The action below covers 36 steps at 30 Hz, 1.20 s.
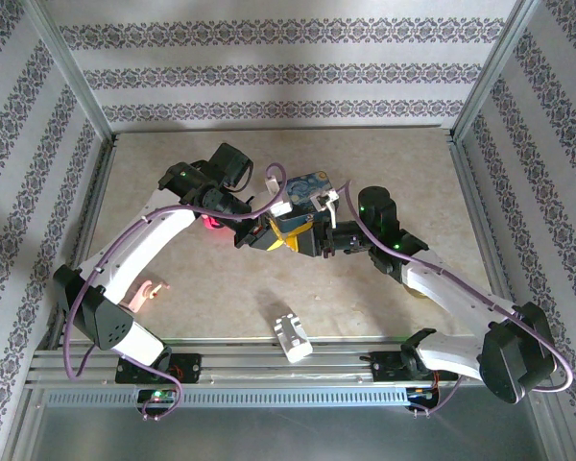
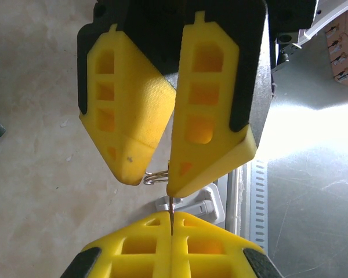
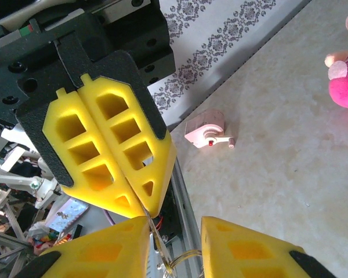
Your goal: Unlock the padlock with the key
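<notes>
My left gripper [image 2: 171,231] is shut on the key [image 2: 171,209], a thin metal blade standing up from between its yellow pads. The key's wire ring [image 2: 155,177] lies between the fingers of my right gripper [image 2: 153,180], which hang just above. In the right wrist view the key [image 3: 156,234] slants down from the shut left gripper [image 3: 144,211] along the inner side of one right finger. The right gripper [image 3: 174,227] is open, with a clear gap to its other finger. Both grippers meet mid-table [image 1: 288,237]. The padlock is hidden.
A blue painted tin [image 1: 307,195] sits just behind the grippers. A white plastic block [image 1: 291,336] lies near the front rail. A small pink gadget [image 1: 149,293] lies at the front left, and a pink plush toy [image 1: 211,223] beside the left arm. Patterned walls enclose the table.
</notes>
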### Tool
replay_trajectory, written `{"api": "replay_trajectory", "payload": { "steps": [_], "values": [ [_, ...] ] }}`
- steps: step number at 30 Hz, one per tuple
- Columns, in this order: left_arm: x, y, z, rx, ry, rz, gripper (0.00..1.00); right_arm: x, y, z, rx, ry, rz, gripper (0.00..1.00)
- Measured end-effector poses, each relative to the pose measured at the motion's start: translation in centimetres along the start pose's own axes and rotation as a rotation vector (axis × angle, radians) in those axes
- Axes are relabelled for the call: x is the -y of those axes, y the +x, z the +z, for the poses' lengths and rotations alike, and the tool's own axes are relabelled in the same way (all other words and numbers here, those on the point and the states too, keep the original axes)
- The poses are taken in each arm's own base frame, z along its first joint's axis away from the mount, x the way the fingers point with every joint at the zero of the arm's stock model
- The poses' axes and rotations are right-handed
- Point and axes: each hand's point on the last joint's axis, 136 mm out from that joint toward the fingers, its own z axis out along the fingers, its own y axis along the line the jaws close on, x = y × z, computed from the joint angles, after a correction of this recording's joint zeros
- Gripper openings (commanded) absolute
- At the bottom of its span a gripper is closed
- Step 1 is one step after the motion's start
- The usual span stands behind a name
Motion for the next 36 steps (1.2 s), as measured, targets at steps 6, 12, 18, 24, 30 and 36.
{"api": "replay_trajectory", "payload": {
  "steps": [6, 12, 18, 24, 30, 36],
  "values": [
    [0.01, -0.25, -0.23, 0.011, -0.010, -0.004, 0.00, -0.10, 0.07, 0.00, -0.004, -0.007, 0.000, 0.28],
    [-0.11, -0.34, -0.29, 0.016, -0.014, -0.010, 0.00, -0.12, 0.15, 0.04, -0.009, -0.012, 0.003, 0.28],
    [-0.42, -0.33, -0.36, 0.022, -0.020, -0.026, 0.00, -0.14, 0.19, 0.06, -0.011, -0.014, 0.004, 0.25],
    [-0.65, -0.45, -0.50, 0.033, -0.029, -0.027, 0.00, -0.13, 0.31, 0.11, -0.017, -0.020, 0.007, 0.23],
    [-0.80, -0.29, -0.57, 0.035, -0.033, -0.032, 0.00, -0.02, 0.46, 0.20, -0.024, -0.024, 0.013, 0.19],
    [-0.83, -0.24, -0.53, 0.034, -0.032, -0.033, 0.00, 0.10, 0.54, 0.21, -0.026, -0.022, 0.019, 0.09]
  ]
}}
